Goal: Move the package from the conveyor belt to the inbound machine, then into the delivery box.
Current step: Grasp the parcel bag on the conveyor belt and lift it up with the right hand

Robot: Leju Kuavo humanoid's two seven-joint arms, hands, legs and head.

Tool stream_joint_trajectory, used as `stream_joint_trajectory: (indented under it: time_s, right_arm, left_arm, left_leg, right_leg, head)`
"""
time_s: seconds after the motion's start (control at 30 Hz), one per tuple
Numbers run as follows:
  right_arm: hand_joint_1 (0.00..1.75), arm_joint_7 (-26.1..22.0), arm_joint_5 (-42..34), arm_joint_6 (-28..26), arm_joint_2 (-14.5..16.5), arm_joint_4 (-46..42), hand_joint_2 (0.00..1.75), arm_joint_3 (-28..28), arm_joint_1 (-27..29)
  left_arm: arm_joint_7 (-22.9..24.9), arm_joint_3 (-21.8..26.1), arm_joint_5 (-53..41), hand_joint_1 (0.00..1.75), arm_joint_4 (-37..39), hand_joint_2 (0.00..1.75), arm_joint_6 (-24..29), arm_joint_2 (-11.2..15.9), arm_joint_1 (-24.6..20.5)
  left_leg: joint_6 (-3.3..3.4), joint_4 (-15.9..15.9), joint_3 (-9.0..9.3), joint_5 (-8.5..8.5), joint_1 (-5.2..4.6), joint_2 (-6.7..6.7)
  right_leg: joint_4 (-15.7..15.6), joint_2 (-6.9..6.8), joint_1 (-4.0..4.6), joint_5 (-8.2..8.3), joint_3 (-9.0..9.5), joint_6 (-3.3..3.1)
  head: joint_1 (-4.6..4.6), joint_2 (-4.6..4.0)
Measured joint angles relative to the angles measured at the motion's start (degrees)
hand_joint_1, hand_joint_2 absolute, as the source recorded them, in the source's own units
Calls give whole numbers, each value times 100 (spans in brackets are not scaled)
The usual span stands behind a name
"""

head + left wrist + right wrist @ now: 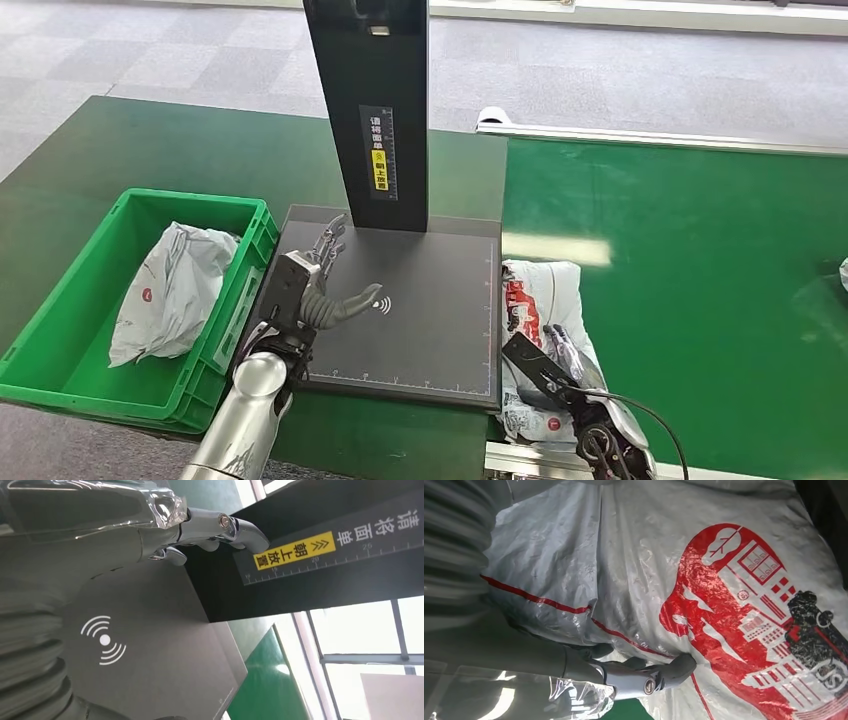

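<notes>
At nine o'clock in the head view, a green delivery box (60, 350) held one grey bag (170, 290), evidently already delivered. Toward centre, the left robot hand (315, 285) hovered over the inbound machine (420, 330), fingers spread and holding nothing, apparently waiting to receive. The machine's black post (370, 110) rose at twelve o'clock. At four o'clock, the package (540, 300), white with red print, lay on the green conveyor belt (700, 270) just beside the machine's platform. The right robot hand (560, 365) rested on it, fingers (674, 667) curled against the wrapper; a closed grip could not be confirmed.
</notes>
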Motion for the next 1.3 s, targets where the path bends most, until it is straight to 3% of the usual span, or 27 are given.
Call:
stream_joint_trajectory:
  time_s: [0.47, 0.6, 0.63, 1.03, 1.3]
  right_arm:
    - [5, 0, 4, 27, -10, 229, 175, 114, -91]
    - [165, -9, 31, 50, -10, 287, 175, 145, -117]
    - [173, -31, 45, 49, -10, 314, 175, 156, -133]
    - [175, -393, 60, -25, -87, 611, 175, 181, -438]
    - [175, -736, -50, 163, -345, 163, 175, 275, -285]
  left_arm:
    - [-8, -45, 11, 0, 156, 175, 3, -2, -57]
    - [-18, -57, 20, 0, 187, 175, 3, -2, -86]
    - [-23, -66, 25, 0, 192, 175, 4, -2, -93]
    - [-67, -111, 118, 0, 231, 175, 94, 3, -134]
    - [-67, -99, 140, 0, 175, 175, 105, 73, -75]
  left_leg:
    - [0, 0, 32, 0, 0, -1]
    - [0, 0, 35, 0, 0, -1]
    - [1, 0, 36, 0, 0, 0]
    - [0, 0, 54, -1, 0, 0]
    - [1, 0, 15, 0, -1, -4]
  right_leg:
    - [-1, -1, 0, -1, 34, 0]
    - [-1, -1, 0, -1, 37, 1]
    - [-1, -1, 0, -1, 39, 1]
    - [-1, 0, 0, -1, 58, 1]
    - [0, -3, -1, -1, 25, 1]
  head:
    - [-1, 1]
    - [-1, 1]
    - [-1, 1]
    - [-1, 2]
    - [-1, -1]
